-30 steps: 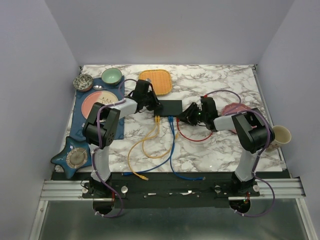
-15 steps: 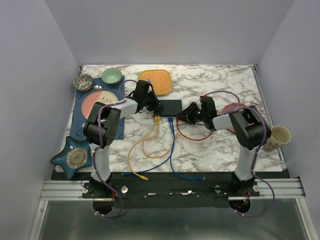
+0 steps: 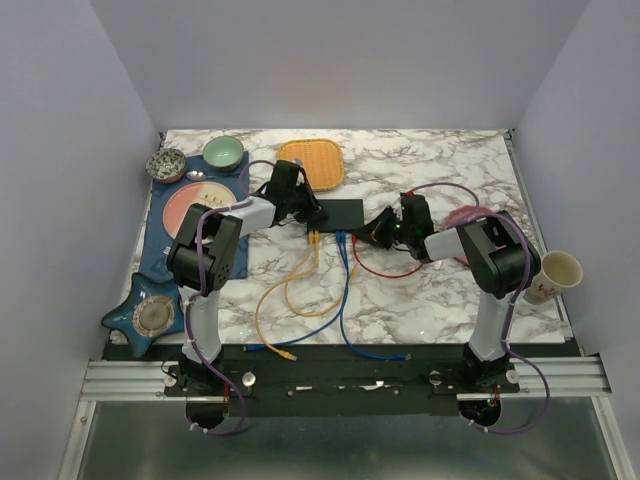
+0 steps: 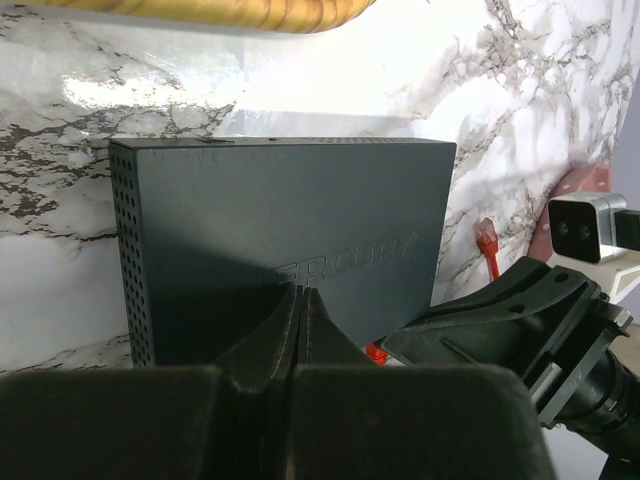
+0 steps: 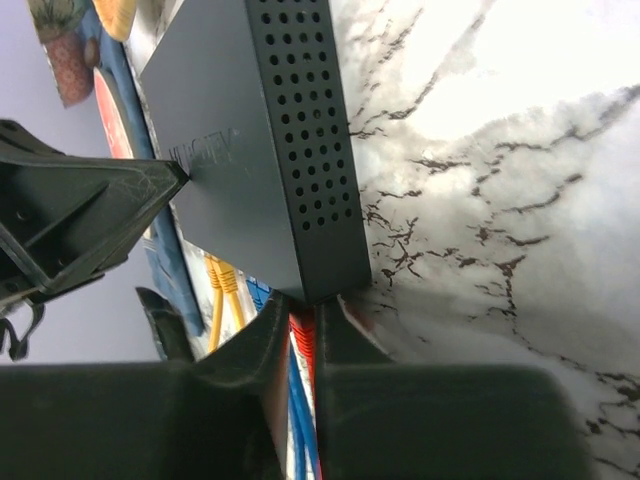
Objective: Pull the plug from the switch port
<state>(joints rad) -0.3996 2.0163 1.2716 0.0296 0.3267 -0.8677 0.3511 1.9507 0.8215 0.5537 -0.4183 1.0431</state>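
The left gripper (image 4: 300,302), fingers pressed together, is resting on the switch (image 4: 285,205); the right gripper (image 5: 303,314) is pinching the red plug (image 5: 304,345) at its corner

Bright, even overhead light, white glare on the glossy table (image 4: 330,60), soft shadow across the switch (image 4: 280,200), wrist-view foregrounds dark and blurred, overhead view sharp.

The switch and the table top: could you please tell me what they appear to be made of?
The switch: matte dark casing, probably painted metal or hard plastic, judging by its punched vent holes and sharp edges. The table top: glossy white surface with grey veining and bright glare; marble or a marble-look laminate, impossible to tell which.
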